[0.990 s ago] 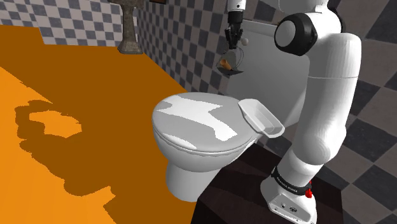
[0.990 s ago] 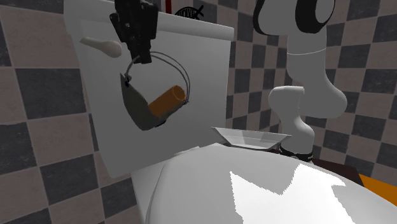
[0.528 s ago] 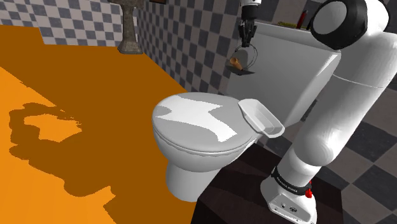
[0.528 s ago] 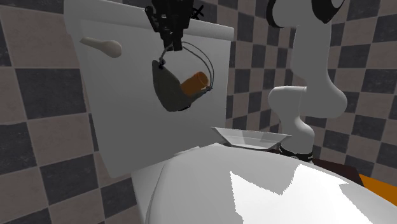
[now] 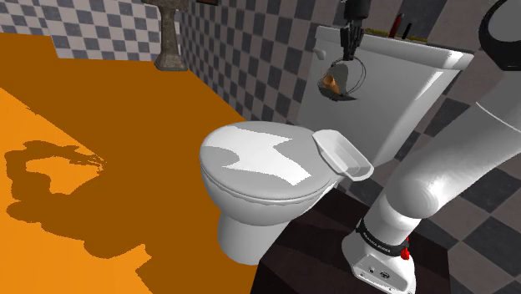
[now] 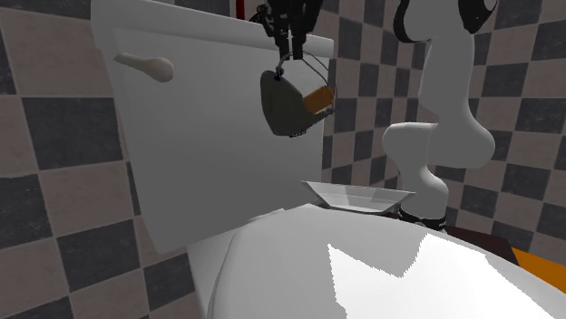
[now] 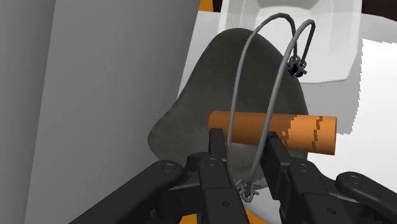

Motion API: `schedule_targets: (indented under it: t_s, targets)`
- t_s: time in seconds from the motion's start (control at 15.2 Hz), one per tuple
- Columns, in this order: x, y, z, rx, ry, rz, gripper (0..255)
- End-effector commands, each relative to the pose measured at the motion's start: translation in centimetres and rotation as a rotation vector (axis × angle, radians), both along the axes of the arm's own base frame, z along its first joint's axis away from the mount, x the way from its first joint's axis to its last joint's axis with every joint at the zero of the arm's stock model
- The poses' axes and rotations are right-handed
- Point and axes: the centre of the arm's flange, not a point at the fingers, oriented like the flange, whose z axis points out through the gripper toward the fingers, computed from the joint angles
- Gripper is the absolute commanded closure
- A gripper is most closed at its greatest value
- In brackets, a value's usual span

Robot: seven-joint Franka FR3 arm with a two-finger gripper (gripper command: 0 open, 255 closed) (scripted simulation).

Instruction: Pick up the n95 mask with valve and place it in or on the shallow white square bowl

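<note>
Toilet lid [image 5: 259, 159]: shut, it's the worktop here. The white square bowl [image 5: 344, 157] sits on its edge at the shoulder view's right, empty.

Mask [image 5: 338, 83]: off the surface, hanging in front of the tank [image 5: 401, 92], higher than the bowl. In the second exterior view it's up and to the left of the bowl, well apart from it.

Gripper [image 7: 245, 153]: fingers [image 7: 216, 149] nearly closed, only a narrow gap, pinching the mask's strap loops above the rim. Grey cup hangs below them, orange valve [image 7: 273, 130] sticking out sideways.

Handling, my read:
- Very light, weight is no issue.
- Cup looks semi-stiff but thin, so a hard squeeze would likely crease it.
- A strap hold lets it swing, so go slow on the traverse.
- Strap loops carry the mask and could snag the bowl rim on release.
- The valve is the only rigid part but round, so a poor grab point. The strap hold looks like the better choice.

Writing: the black band on the arm's base [image 5: 380, 242] has white lettering, too small to read. Nothing legible on the mask or tank.
</note>
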Motion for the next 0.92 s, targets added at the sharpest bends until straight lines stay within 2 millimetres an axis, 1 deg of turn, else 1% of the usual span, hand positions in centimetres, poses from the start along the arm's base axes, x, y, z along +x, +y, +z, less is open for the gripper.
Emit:
schedule_targets:
  t_s: [0.0, 0.33, 0.86]
  targets:
    - [-2.6, 0.6, 0.7, 0.0, 0.0, 0.0, 255]
    - [-8.5, 2.2, 2.5, 0.0, 0.0, 0.0, 255]
    - [-8.5, 2.2, -1.7, 0.0, 0.0, 0.0, 255]
